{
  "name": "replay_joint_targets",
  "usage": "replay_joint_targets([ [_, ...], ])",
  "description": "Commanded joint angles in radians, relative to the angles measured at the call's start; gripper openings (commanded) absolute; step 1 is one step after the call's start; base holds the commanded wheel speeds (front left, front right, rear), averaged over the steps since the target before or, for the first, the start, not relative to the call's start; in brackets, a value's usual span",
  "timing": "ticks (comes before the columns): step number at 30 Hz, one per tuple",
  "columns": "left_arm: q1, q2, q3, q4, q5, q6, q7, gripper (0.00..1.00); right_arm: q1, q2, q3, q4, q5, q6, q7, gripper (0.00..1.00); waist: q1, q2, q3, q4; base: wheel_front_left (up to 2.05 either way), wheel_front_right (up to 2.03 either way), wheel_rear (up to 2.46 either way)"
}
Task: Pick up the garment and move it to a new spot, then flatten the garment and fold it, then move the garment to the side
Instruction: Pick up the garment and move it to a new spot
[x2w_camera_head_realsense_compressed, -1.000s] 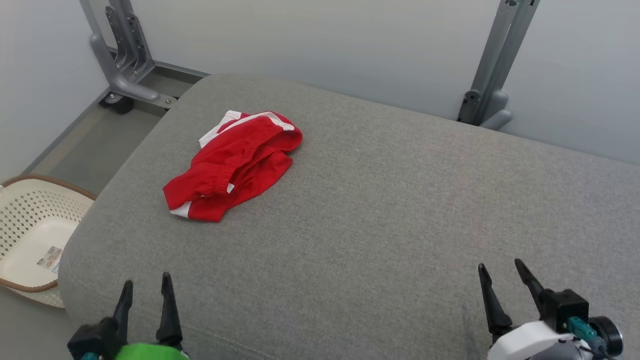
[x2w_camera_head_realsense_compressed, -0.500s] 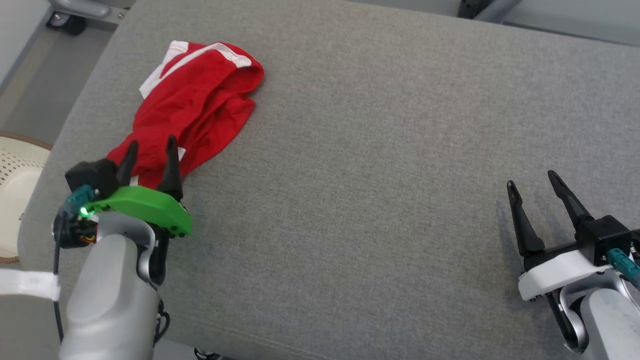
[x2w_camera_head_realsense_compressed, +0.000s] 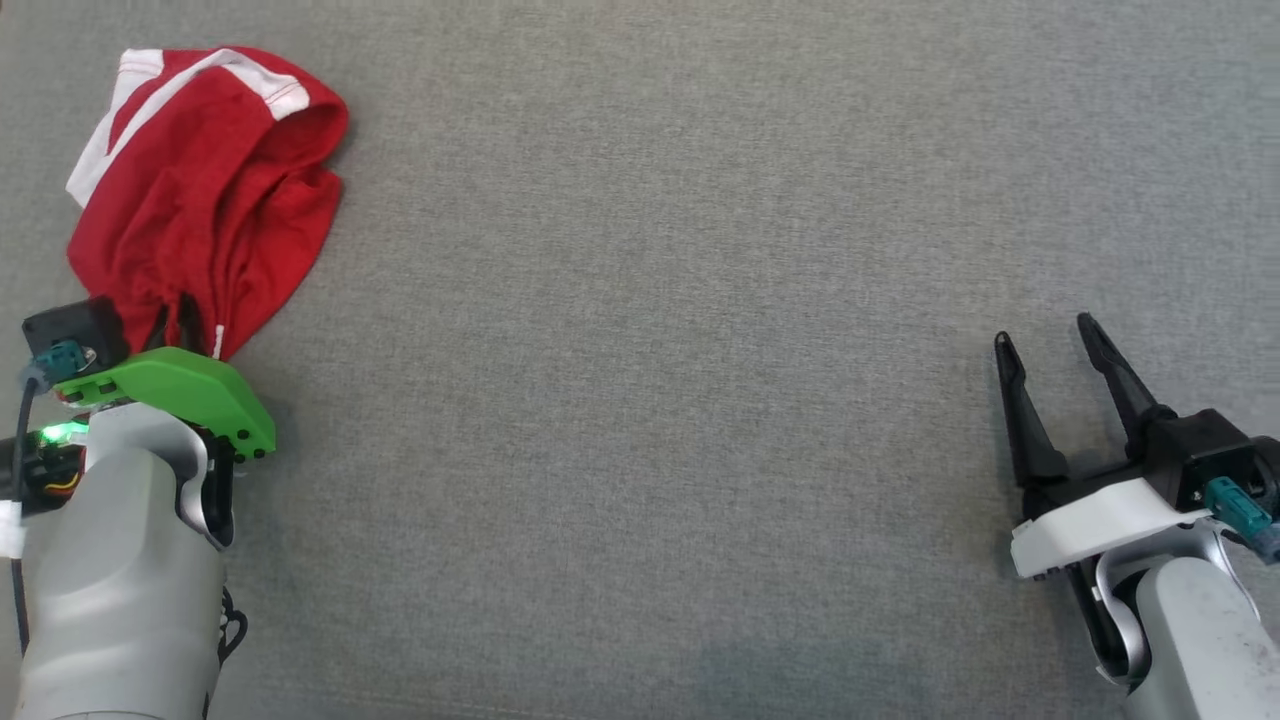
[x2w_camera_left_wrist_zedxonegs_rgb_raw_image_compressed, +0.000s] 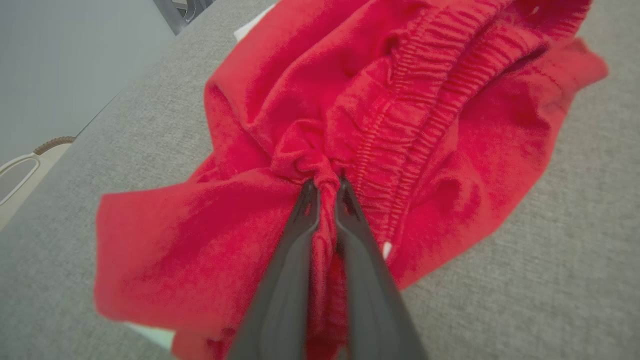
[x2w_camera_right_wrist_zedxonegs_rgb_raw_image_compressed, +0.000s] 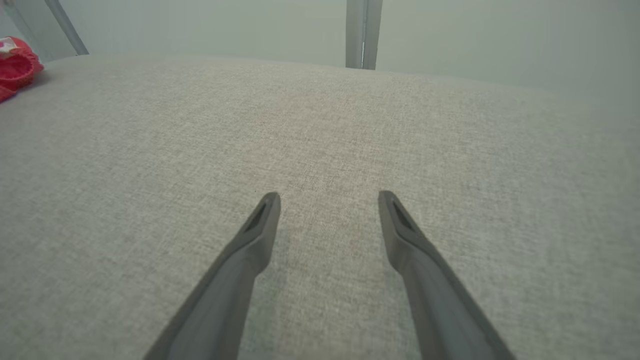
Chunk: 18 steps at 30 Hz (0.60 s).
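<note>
The garment (x2w_camera_head_realsense_compressed: 205, 190) is a crumpled pair of red shorts with white trim, lying at the upper left of the grey cushion in the head view. My left gripper (x2w_camera_head_realsense_compressed: 172, 318) sits at its near edge, shut on a pinch of red cloth. In the left wrist view the two dark fingers (x2w_camera_left_wrist_zedxonegs_rgb_raw_image_compressed: 295, 240) press together with a bunched fold of the garment (x2w_camera_left_wrist_zedxonegs_rgb_raw_image_compressed: 400, 115) squeezed between them, beside the elastic waistband. My right gripper (x2w_camera_head_realsense_compressed: 1045, 335) stands open far to the right, fingers spread over bare cushion (x2w_camera_right_wrist_zedxonegs_rgb_raw_image_compressed: 330, 195). The garment (x2w_camera_right_wrist_zedxonegs_rgb_raw_image_compressed: 17, 67) appears small at the far left of the right wrist view.
The grey fabric cushion (x2w_camera_head_realsense_compressed: 650, 350) spans the head view. A pale basket rim (x2w_camera_left_wrist_zedxonegs_rgb_raw_image_compressed: 30, 155) lies beyond the cushion's edge in the left wrist view. A grey metal post (x2w_camera_right_wrist_zedxonegs_rgb_raw_image_compressed: 363, 32) stands against the pale wall behind the cushion.
The head camera has tilted down and closer. My left gripper reached the garment's near edge and shut on a fold of it. The right gripper stays open.
</note>
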Motion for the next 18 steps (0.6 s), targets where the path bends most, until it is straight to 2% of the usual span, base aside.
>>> replay_joint_targets([
  [1,0.000,-0.008,0.000,-0.005,-0.003,-0.014,-0.016,0.00,0.014,0.013,-0.005,0.007,0.007,-0.001,-0.003,1.00,-0.0001,0.0036,-0.050,-0.048,0.00,0.00,0.00],
  [8,0.028,-0.037,-0.049,-0.150,-0.029,-0.068,-0.015,0.00,0.056,0.074,-0.010,0.030,0.014,-0.001,-0.003,1.00,-0.0001,0.0036,-0.145,-0.079,0.00,0.00,0.00],
  [11,0.052,-0.061,-0.097,-0.292,-0.045,-0.077,0.027,0.00,0.073,0.094,-0.010,0.037,0.014,-0.001,-0.003,1.00,-0.0001,0.0036,-0.175,-0.091,0.00,0.00,0.00],
  [15,0.114,-0.087,-0.174,-0.550,-0.075,-0.080,0.130,0.00,0.086,0.113,-0.004,0.045,0.019,-0.001,-0.003,1.00,-0.0001,0.0036,-0.206,-0.121,0.00,0.00,0.00],
  [16,0.114,-0.087,-0.174,-0.550,-0.075,-0.080,0.130,0.00,0.086,0.113,-0.004,0.045,0.019,-0.001,-0.003,1.00,-0.0001,0.0036,-0.206,-0.121,0.00,0.00,0.00],
  [18,0.151,-0.102,-0.219,-0.694,-0.099,-0.081,0.192,0.00,0.087,0.121,-0.004,0.047,0.022,-0.001,-0.003,1.00,-0.0001,0.0036,-0.218,-0.143,0.00,0.00,0.00],
])
